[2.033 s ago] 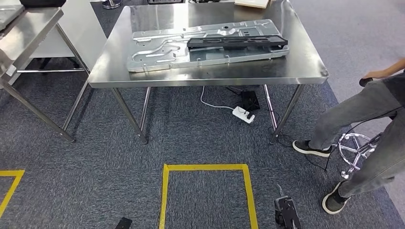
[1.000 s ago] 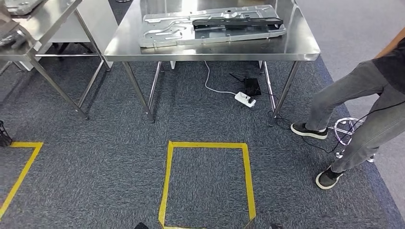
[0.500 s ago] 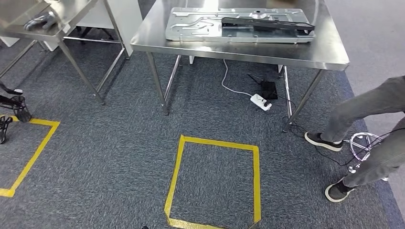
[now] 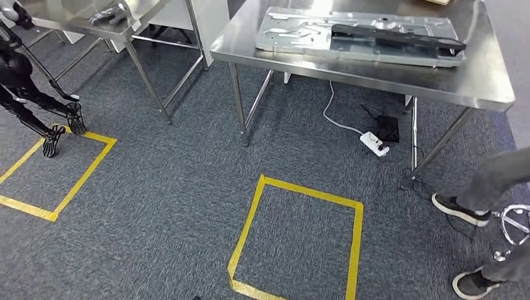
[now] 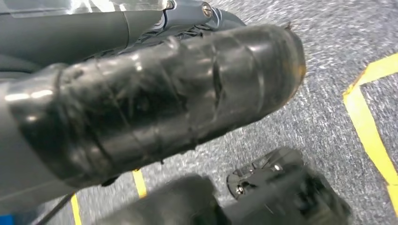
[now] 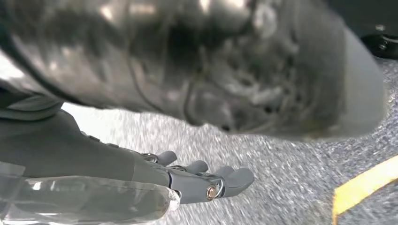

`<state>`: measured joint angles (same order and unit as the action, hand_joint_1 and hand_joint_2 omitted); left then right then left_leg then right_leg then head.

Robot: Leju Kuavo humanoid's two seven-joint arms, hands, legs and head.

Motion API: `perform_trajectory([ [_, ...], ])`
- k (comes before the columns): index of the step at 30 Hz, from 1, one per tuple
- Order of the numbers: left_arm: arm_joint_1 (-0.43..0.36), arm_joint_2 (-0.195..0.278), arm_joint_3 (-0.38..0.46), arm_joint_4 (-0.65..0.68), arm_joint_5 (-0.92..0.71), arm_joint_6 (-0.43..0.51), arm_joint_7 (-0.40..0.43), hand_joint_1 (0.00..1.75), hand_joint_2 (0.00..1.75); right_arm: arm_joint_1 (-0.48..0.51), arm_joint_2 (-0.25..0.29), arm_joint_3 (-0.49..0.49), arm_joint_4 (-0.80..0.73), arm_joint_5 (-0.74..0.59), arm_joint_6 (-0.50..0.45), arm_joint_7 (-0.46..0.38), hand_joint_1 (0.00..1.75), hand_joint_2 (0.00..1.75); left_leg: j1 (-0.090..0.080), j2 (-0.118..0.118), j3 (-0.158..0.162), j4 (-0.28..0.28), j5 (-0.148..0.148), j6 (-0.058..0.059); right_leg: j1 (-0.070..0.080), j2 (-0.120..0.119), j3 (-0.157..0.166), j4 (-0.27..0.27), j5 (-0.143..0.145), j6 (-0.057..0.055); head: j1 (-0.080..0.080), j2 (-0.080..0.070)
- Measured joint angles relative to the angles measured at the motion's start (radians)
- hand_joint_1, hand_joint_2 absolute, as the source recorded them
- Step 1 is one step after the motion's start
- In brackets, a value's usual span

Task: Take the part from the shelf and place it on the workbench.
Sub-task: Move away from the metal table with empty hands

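black part point(image 4: 397, 37) lying on the metal panel point(image 4: 300, 34) on the tabletop point(image 4: 375, 75); my right robot hand point(image 6: 206, 180) w/ fingers apart, holding nothing; left robot hand point(image 5: 155, 108) too blurry, can't tell its state

This looks like an industrial workshop or robot test floor. A bare stainless-steel table point(image 4: 400, 75) carries a large stamped sheet-metal panel point(image 4: 300, 34), and yellow tape squares point(image 4: 250, 215) mark standing spots on the grey carpet floor point(image 4: 162, 187).
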<state>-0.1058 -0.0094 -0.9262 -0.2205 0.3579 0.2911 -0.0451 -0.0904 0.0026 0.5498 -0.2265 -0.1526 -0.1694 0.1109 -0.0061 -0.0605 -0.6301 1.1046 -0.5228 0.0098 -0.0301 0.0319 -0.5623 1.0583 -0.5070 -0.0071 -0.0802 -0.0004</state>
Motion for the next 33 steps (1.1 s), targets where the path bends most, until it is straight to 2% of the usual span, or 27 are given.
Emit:
perform_trajectory([
  [1,-0.001,0.0,0.0,0.0,0.014,0.0,-0.004,0.0,0.0,0.0,-0.001,0.007,0.0,0.012,-0.002,0.001,0.0,0.0,0.002,0.027,-0.027,0.056,-0.029,-0.007,0.001,-0.012,0.0,-0.001,0.0,-0.003,-0.005,0.0],
  [3,-0.003,0.0,0.0,0.0,0.029,-0.007,-0.005,0.0,0.0,0.001,0.0,0.02,0.001,0.025,-0.012,-0.001,0.0,0.0,0.008,0.049,-0.089,0.178,-0.078,-0.017,0.002,-0.039,-0.001,-0.001,-0.001,-0.005,-0.007,0.0],
  [4,-0.003,0.0,0.0,0.0,0.031,-0.011,-0.004,0.0,0.0,0.001,0.0,0.025,0.001,0.029,-0.016,-0.002,0.0,0.0,0.009,0.052,-0.105,0.209,-0.082,-0.019,0.002,-0.052,0.0,-0.001,-0.002,-0.006,-0.007,0.0],
  [5,-0.001,0.001,0.0,0.0,0.031,-0.013,-0.003,0.0,0.0,0.001,0.0,0.031,0.001,0.031,-0.019,-0.003,0.0,0.0,0.01,0.054,-0.103,0.203,-0.067,-0.019,0.002,-0.064,0.001,-0.001,-0.004,-0.005,-0.007,0.0],
  [6,0.0,0.002,0.0,0.0,0.031,-0.015,-0.001,0.0,0.0,0.0,0.0,0.036,0.001,0.032,-0.022,-0.005,0.0,0.0,0.011,0.057,-0.081,0.16,-0.036,-0.017,0.002,-0.075,0.003,-0.001,-0.005,-0.004,-0.007,0.0],
  [7,0.001,0.004,0.0,0.0,0.031,-0.016,-0.001,0.0,0.0,-0.001,0.0,0.041,0.001,0.033,-0.023,-0.006,0.0,0.0,0.009,0.065,-0.045,0.091,0.001,-0.013,0.003,-0.085,0.006,-0.001,-0.007,-0.003,-0.008,0.0],
  [9,-0.002,0.006,0.0,0.0,0.031,-0.018,0.0,0.0,0.0,-0.003,0.001,0.053,0.001,0.035,-0.025,-0.009,0.0,0.0,0.0,0.1,0.02,-0.035,0.04,-0.001,0.004,-0.103,0.013,-0.007,-0.01,0.004,-0.007,0.0],
  [11,-0.005,0.008,0.0,0.0,0.028,-0.019,0.0,0.0,0.0,-0.005,0.001,0.064,0.001,0.036,-0.028,-0.012,0.0,0.0,-0.01,0.117,0.04,-0.078,0.041,0.01,0.005,-0.118,0.02,-0.016,-0.009,0.014,-0.007,0.0],
  [13,-0.003,0.008,0.0,0.0,0.022,-0.023,0.003,0.0,0.0,-0.008,0.002,0.075,0.001,0.035,-0.035,-0.016,0.0,0.0,-0.01,0.099,0.044,-0.09,0.047,0.018,0.007,-0.131,0.028,-0.026,-0.009,0.027,-0.008,0.0],
  [14,-0.001,0.008,-0.001,0.0,0.017,-0.024,0.005,0.0,0.0,-0.009,0.002,0.079,0.001,0.033,-0.037,-0.017,0.0,0.0,-0.008,0.091,0.051,-0.101,0.051,0.022,0.008,-0.127,0.032,-0.026,-0.013,0.032,-0.006,0.0],
  [16,0.001,0.009,-0.002,0.0,0.007,-0.027,0.008,0.0,0.0,-0.011,0.003,0.085,0.001,0.024,-0.035,-0.014,0.0,0.0,-0.002,0.074,0.069,-0.123,0.061,0.032,0.011,-0.09,0.013,0.025,-0.048,0.038,0.0,0.0],
  [18,-0.002,0.007,-0.005,0.0,-0.001,-0.027,0.009,0.0,0.0,-0.01,0.003,0.088,0.002,0.012,-0.023,-0.005,0.0,0.0,-0.002,0.055,0.072,-0.127,0.064,0.037,0.011,-0.051,-0.048,0.147,-0.102,0.036,0.003,0.0],
  [19,-0.004,0.006,-0.007,0.0,-0.005,-0.027,0.009,0.0,0.0,-0.008,0.004,0.091,0.002,0.006,-0.016,0.002,0.0,0.0,-0.003,0.042,0.071,-0.127,0.064,0.039,0.011,-0.045,-0.079,0.2,-0.114,0.035,0.004,0.0],
  [20,-0.005,0.005,-0.009,0.0,-0.009,-0.027,0.009,0.0,0.0,-0.006,0.004,0.094,0.002,0.003,-0.01,0.008,0.0,0.0,-0.004,0.028,0.072,-0.126,0.063,0.039,0.012,-0.041,-0.096,0.224,-0.108,0.033,0.004,0.0],
  [21,-0.005,0.004,-0.01,0.0,-0.013,-0.029,0.009,0.0,0.0,-0.004,0.004,0.097,0.002,0.003,-0.007,0.014,0.0,0.0,-0.004,0.013,0.073,-0.123,0.062,0.039,0.012,-0.038,-0.097,0.21,-0.082,0.032,0.004,0.0],
  [22,-0.004,0.003,-0.011,0.0,-0.019,-0.034,0.009,0.0,0.0,-0.004,0.004,0.101,0.003,0.006,-0.006,0.019,0.0,0.0,-0.003,-0.003,0.074,-0.119,0.06,0.038,0.011,-0.03,-0.081,0.163,-0.043,0.031,0.004,0.0],
  [23,-0.003,0.002,-0.012,0.0,-0.025,-0.039,0.009,0.0,0.0,-0.003,0.003,0.104,0.003,0.009,-0.008,0.023,0.0,0.0,-0.002,-0.016,0.072,-0.113,0.057,0.035,0.009,-0.01,-0.058,0.102,-0.008,0.029,0.004,0.0],
  [24,-0.004,0.001,-0.014,0.0,-0.033,-0.045,0.01,0.0,0.0,-0.003,0.002,0.107,0.004,0.01,-0.01,0.026,0.0,0.0,-0.002,-0.03,0.067,-0.103,0.053,0.031,0.006,0.015,-0.037,0.044,0.015,0.027,0.004,0.0],
  [25,-0.006,0.0,-0.018,0.0,-0.042,-0.05,0.011,0.0,0.0,-0.003,0.001,0.109,0.005,0.006,-0.013,0.026,0.0,0.0,-0.001,-0.041,0.061,-0.096,0.05,0.025,0.004,0.034,-0.023,0.006,0.025,0.025,0.004,0.0],
  [26,-0.007,-0.001,-0.023,0.0,-0.05,-0.054,0.013,0.0,0.0,-0.004,0.0,0.109,0.006,-0.002,-0.015,0.026,0.0,0.0,0.0,-0.052,0.054,-0.092,0.048,0.02,0.004,0.047,-0.017,-0.01,0.022,0.022,0.005,0.0],
  [28,-0.006,-0.002,-0.035,0.0,-0.064,-0.057,0.018,0.0,0.0,-0.008,0.001,0.109,0.006,-0.022,-0.014,0.027,0.0,0.0,0.003,-0.069,0.046,-0.091,0.049,0.008,0.006,0.032,-0.013,-0.016,0.021,0.013,0.007,0.0],
  [29,-0.004,-0.003,-0.039,0.0,-0.068,-0.056,0.021,0.0,0.0,-0.009,0.001,0.109,0.006,-0.029,-0.013,0.029,0.0,0.0,0.002,-0.055,0.043,-0.085,0.045,0.002,0.005,0.02,-0.009,-0.019,0.022,0.006,0.006,0.0],
  [30,-0.003,-0.004,-0.043,0.0,-0.071,-0.055,0.022,0.0,0.0,-0.009,0.001,0.109,0.006,-0.032,-0.011,0.031,0.0,0.0,0.002,-0.032,0.032,-0.064,0.033,-0.004,0.003,0.008,-0.005,-0.022,0.023,0.001,0.002,0.0],
  [32,-0.008,-0.006,-0.052,0.0,-0.073,-0.054,0.02,0.0,0.0,-0.007,-0.001,0.109,0.008,-0.033,-0.009,0.039,0.0,0.0,0.005,0.027,-0.016,0.031,-0.016,-0.016,0.002,-0.019,-0.001,-0.026,0.023,-0.007,-0.006,0.0],
  [33,-0.012,-0.008,-0.056,0.0,-0.074,-0.053,0.018,0.0,0.0,-0.006,-0.001,0.109,0.008,-0.032,-0.01,0.042,0.0,0.0,0.009,0.041,-0.051,0.096,-0.044,-0.021,0.003,-0.033,0.0,-0.026,0.021,-0.009,-0.009,0.0],
])
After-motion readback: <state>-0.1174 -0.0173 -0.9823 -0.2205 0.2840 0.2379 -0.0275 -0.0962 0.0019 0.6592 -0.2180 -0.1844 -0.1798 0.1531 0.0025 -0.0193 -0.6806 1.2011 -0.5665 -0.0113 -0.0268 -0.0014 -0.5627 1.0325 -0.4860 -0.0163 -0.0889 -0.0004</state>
